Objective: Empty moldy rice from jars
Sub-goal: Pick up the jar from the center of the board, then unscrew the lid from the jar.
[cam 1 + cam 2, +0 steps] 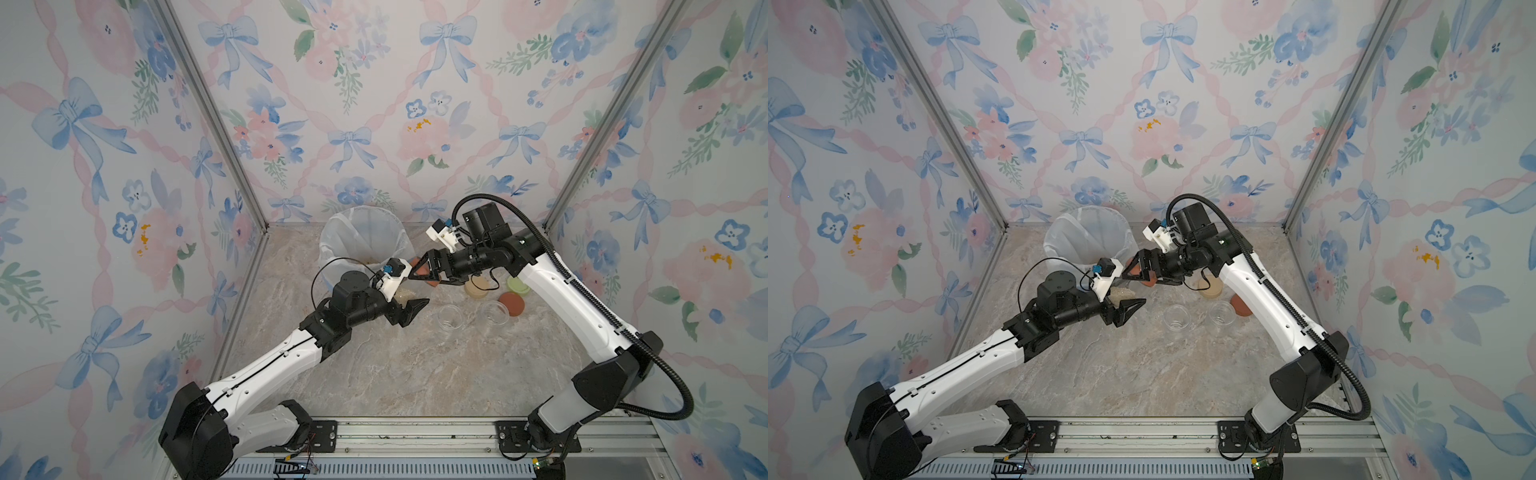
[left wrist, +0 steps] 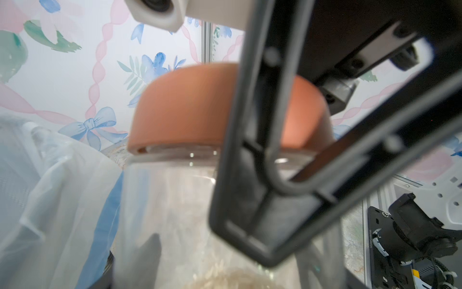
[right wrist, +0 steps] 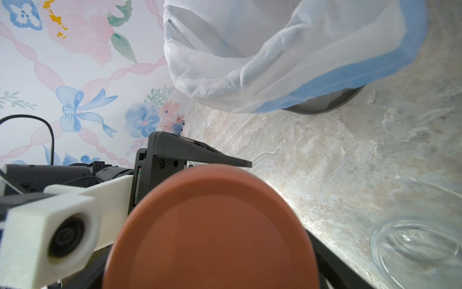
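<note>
A clear glass jar [image 2: 170, 200] with a rust-red lid [image 2: 185, 110] is held above the table beside the bin, with my left gripper [image 1: 409, 305] shut on its glass body. Moldy rice [image 2: 232, 279] lies as a pale tan heap inside the jar and shows beside the left wrist camera in both top views [image 1: 1123, 295]. My right gripper [image 1: 424, 274] stands open, its jaws astride the red lid [image 3: 210, 237]. Two empty jars [image 1: 451, 318] [image 1: 494, 311] stand lidless on the table. A loose beige lid lies behind them, partly under the right arm.
The mesh bin with a white liner [image 1: 332, 232] stands at the back, just behind both grippers, and shows close up in the right wrist view [image 3: 275, 62]. A loose rust-red lid [image 1: 512, 303] and a pale green lid [image 1: 517, 284] lie right of the jars. Floral walls close in three sides.
</note>
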